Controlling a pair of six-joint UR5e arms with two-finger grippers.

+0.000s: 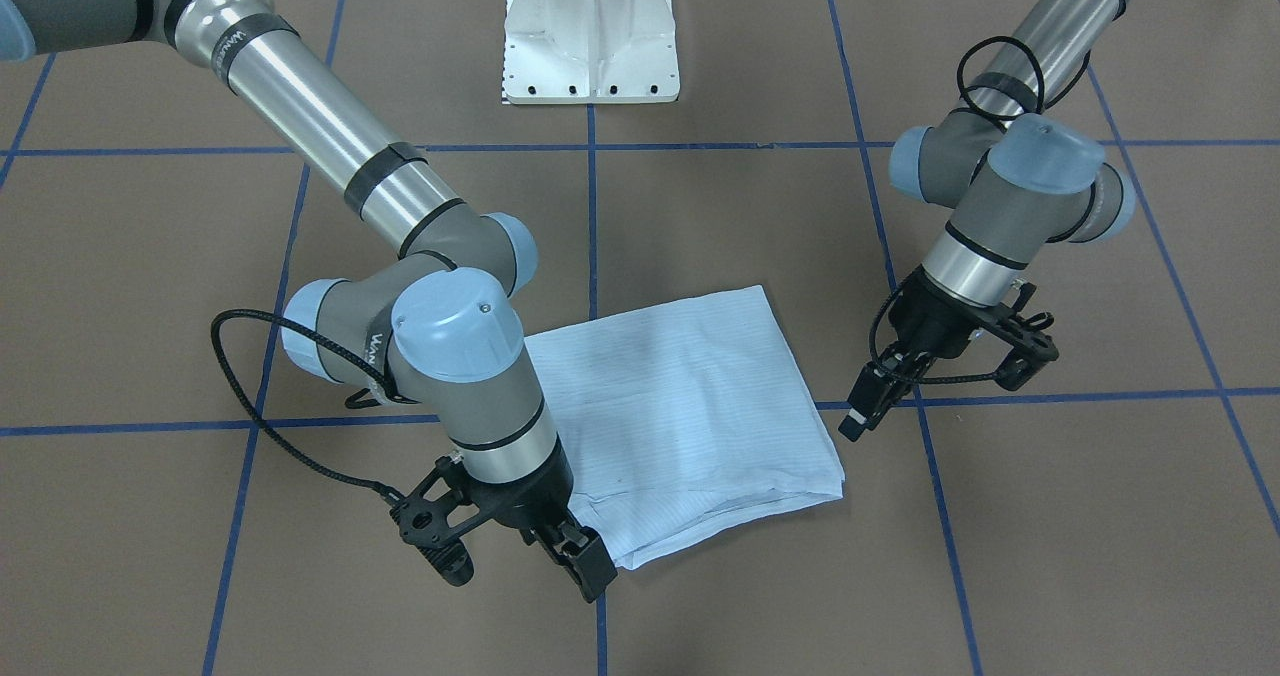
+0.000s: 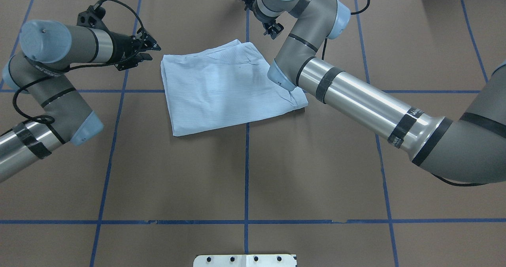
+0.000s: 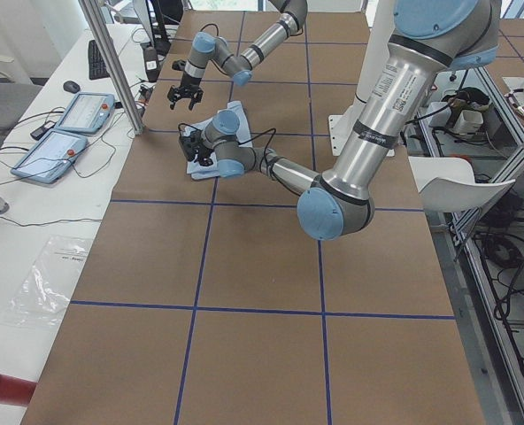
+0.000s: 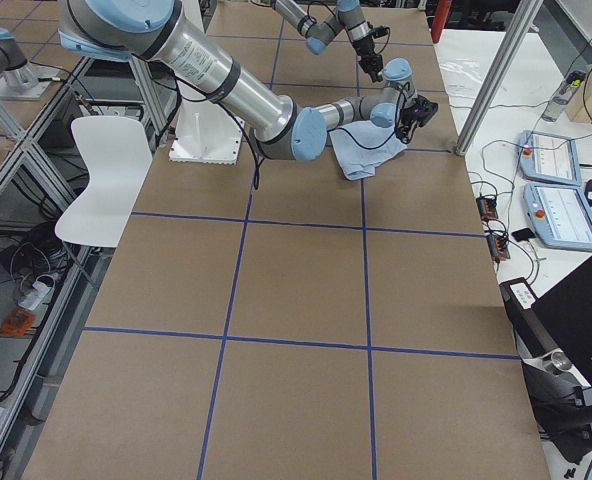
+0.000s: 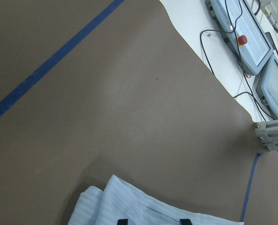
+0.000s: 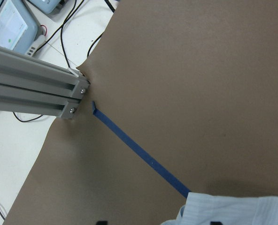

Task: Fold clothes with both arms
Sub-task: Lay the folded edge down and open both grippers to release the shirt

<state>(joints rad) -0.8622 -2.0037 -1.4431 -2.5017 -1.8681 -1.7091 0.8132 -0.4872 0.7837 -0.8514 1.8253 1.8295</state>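
- We judge the shirt [image 2: 225, 89] thin, soft and light, so its layers may slip; its corners suit pinching.
- It lies folded flat, midway along the tabletop's [image 2: 276, 172] edge opposite the robot.
- Our left claw [image 2: 147, 51] is spread, empty, just beside it.
- Our right claw [image 1: 578, 564] is spread, empty, at its corner.

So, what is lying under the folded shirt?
Only the brown table shows around the shirt, and blue tape lines run in beneath it. Its folded layers cover whatever else may lie underneath.
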